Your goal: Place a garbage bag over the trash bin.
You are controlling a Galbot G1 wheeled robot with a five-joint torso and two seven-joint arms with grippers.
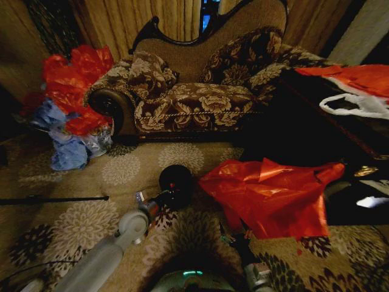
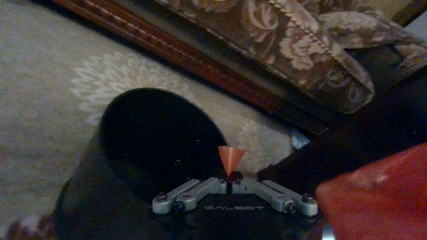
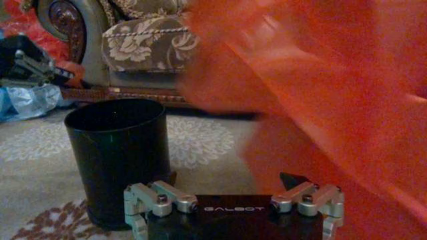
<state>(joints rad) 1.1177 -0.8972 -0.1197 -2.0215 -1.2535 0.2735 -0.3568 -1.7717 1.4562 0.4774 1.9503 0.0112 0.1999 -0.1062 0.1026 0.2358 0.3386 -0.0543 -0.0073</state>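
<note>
1. Head view: the trash bin (image 1: 176, 181) is seen upright on the patterned carpet (image 1: 121, 164), in front of the sofa (image 1: 194, 97) and well clear of the carpet's edges. Its mouth is open and uncovered.
2. The garbage bag (image 1: 270, 198) is spread in the air just to the robot's right of the bin, above the carpet. No part of it is seen over the bin's rim, so the fitting is judged not yet begun.
3. The left tool (image 1: 159, 198) is placed at the near side of the bin. In the left wrist view the left tool (image 2: 231, 175) is pressed together at the bin (image 2: 153, 150) rim; it does not pinch the rim, and the bin is not steadied by it.
4. The right tool (image 1: 234, 234) is positioned below the bag's lower edge. In the right wrist view the bag (image 3: 320, 100) hangs directly ahead of the right tool (image 3: 233, 192); the bag is not pinched and the fingers are spread.
5. Done: bin upright, bag lifted beside it.
6. Left: the bag's mouth is to be opened, carried over the bin (image 3: 119, 155), and drawn down around the rim.
</note>
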